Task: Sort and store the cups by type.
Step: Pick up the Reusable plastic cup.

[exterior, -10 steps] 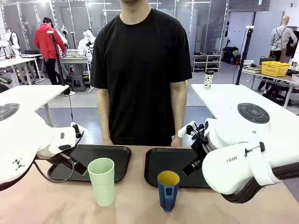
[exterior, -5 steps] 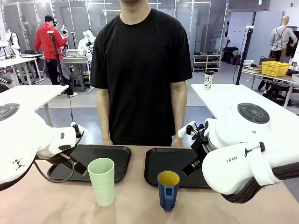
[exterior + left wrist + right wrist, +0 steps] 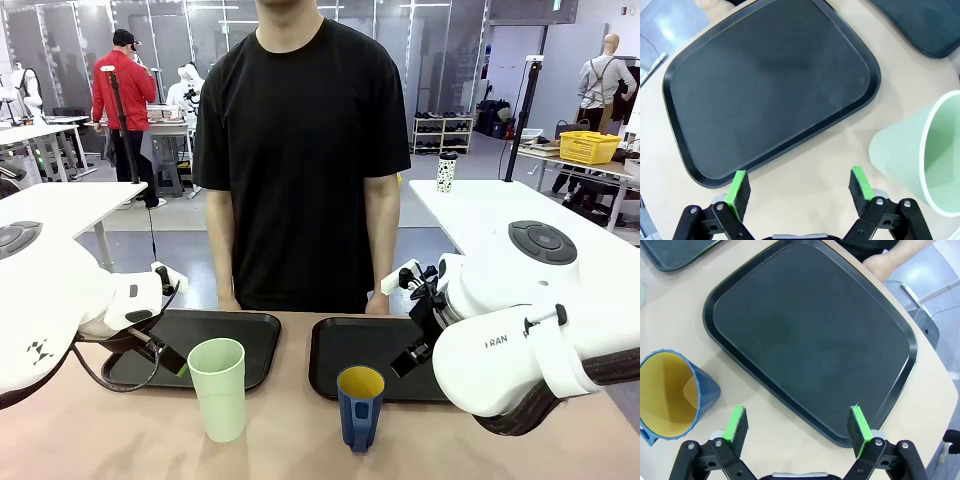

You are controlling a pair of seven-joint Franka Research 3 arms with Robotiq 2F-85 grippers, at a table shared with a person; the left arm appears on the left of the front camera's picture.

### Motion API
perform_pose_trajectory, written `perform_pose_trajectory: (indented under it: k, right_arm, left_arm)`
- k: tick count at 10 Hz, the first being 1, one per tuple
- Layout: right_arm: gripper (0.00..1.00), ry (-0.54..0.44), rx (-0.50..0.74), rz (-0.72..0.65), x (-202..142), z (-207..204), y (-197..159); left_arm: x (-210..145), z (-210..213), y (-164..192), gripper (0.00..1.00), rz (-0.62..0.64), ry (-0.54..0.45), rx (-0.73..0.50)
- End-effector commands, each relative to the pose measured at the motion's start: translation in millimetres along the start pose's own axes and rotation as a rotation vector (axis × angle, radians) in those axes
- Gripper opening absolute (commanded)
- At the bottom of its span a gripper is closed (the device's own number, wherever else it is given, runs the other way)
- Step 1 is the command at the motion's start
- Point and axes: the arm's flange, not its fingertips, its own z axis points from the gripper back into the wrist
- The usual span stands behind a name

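Observation:
The tall pale green tumbler stands upright on the table in front of the left black tray; in the left wrist view the tumbler sits to the right of the fingers. The dark blue mug with yellow inside stands in front of the right black tray, handle toward the camera; in the right wrist view the mug lies at the left. My left gripper hangs open above the near edge of its tray. My right gripper hangs open over its tray. Both hold nothing.
A person in a black T-shirt stands at the far side of the table, hands at its edge; one hand shows beyond the right tray. A white spotted cup stands on a table behind. Bare tabletop lies around both cups.

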Motion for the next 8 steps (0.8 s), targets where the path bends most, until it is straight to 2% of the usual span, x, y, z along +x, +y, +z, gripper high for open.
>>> perform_pose_trajectory:
  k: [1, 7, 8]
  right_arm:
    - [1.00, 0.000, 0.001, -0.003, 0.0, 0.0, -0.1]
    - [1.00, 0.000, 0.000, 0.000, 0.0, 0.0, 0.0]
    - [1.00, 0.007, -0.027, -0.005, 6.7, 15.1, 0.8]
  left_arm:
    - [0.0, 0.0, 0.2, 1.00, 0.000, 0.000, 0.000]
    - [0.0, 0.0, 0.0, 1.00, 0.000, 0.000, 0.000]
    - [3.3, 12.9, -0.4, 1.00, 0.002, -0.013, 0.009]
